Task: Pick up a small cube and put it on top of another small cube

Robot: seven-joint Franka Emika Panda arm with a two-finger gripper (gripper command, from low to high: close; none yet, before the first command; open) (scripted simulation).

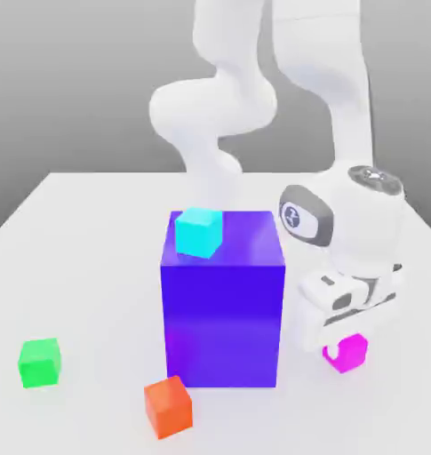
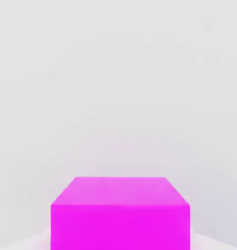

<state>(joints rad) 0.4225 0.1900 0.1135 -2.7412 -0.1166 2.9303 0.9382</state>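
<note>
Sitting between the closed pincer's (image 1: 337, 345) fingers: the magenta cube (image 1: 350, 354).

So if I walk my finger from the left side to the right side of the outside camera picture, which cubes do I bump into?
Green cube → orange-red cube → big blue-violet cube with the cyan cube on top → small magenta cube under the gripper.
</note>
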